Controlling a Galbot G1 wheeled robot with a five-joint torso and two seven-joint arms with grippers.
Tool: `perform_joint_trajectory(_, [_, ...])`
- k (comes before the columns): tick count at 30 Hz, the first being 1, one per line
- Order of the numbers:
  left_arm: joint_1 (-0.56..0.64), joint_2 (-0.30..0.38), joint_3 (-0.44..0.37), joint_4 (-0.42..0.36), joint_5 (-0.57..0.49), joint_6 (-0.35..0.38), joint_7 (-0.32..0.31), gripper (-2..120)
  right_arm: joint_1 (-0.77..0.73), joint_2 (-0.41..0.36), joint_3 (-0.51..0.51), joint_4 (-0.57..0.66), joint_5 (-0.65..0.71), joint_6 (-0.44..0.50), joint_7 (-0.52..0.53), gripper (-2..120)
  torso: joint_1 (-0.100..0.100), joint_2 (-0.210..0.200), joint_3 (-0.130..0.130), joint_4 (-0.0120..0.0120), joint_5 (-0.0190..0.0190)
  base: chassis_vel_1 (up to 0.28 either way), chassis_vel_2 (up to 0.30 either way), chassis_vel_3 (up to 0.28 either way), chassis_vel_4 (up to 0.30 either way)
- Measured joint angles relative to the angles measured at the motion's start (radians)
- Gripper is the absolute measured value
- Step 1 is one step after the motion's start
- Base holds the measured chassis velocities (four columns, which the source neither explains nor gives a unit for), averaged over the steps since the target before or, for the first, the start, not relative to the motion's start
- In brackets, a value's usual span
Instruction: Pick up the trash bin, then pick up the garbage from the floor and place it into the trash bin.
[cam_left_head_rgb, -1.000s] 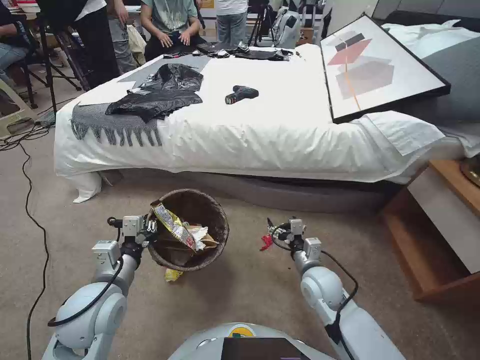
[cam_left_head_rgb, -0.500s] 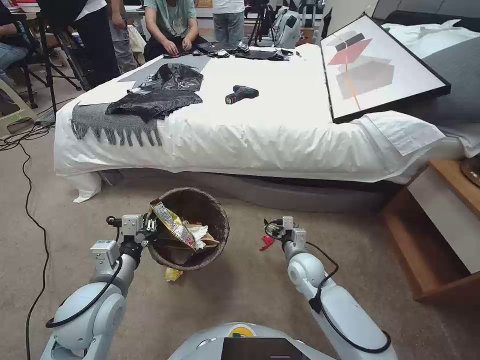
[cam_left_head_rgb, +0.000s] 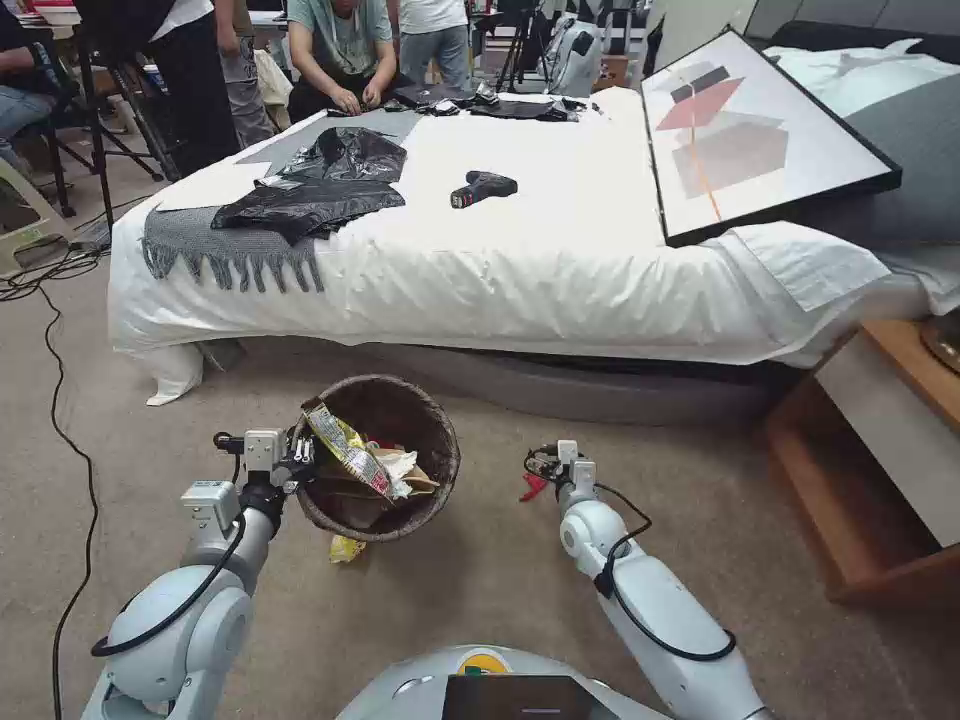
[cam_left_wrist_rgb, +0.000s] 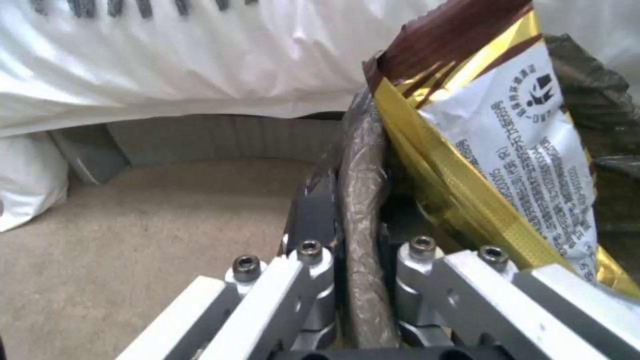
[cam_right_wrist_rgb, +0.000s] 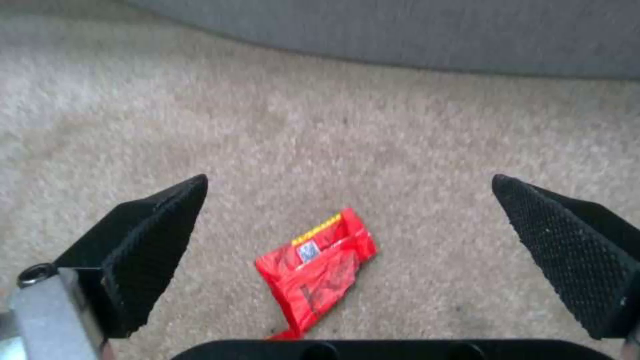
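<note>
Clamped on the near-left rim of the trash bin: left gripper, one finger outside the liner-wrapped edge and one inside, bin held off the carpet with its mouth facing up and tipped slightly toward the camera. Leaning against that finger from inside the bin: one gold-and-white snack wrapper, long axis upright and poking past the rim, with crumpled brown paper and white tissue behind it. Directly under the bin's near edge: one yellow scrap on the carpet.

Spread wide just above the carpet: right gripper, both black pads apart. Between them, nearer the palm, touching neither: one red wrapper, flat, long axis slanting across the gap. Bare carpet on every side of it. Beyond the fingertips: grey bed base, well apart.
</note>
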Motion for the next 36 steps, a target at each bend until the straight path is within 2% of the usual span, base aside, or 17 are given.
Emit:
perform_joint_trajectory(21, [0.005, -0.007, 0.005, -0.010, 0.005, 0.001, 0.001, 5, 0.084, 0.110, -0.039, -0.293, -0.122, 0.068, -0.065, 100, 0.000, 0.000, 0.000, 0.0001, 0.0000, 0.000, 0.000, 0.000, 0.000])
perform_joint_trajectory(36, [0.006, -0.011, 0.005, -0.013, 0.010, 0.001, 0.001, 5, 0.112, 0.134, -0.022, -0.380, -0.132, 0.099, -0.092, 100, 0.000, 0.000, 0.000, 0.0000, 0.0000, 0.000, 0.000, 0.000, 0.000])
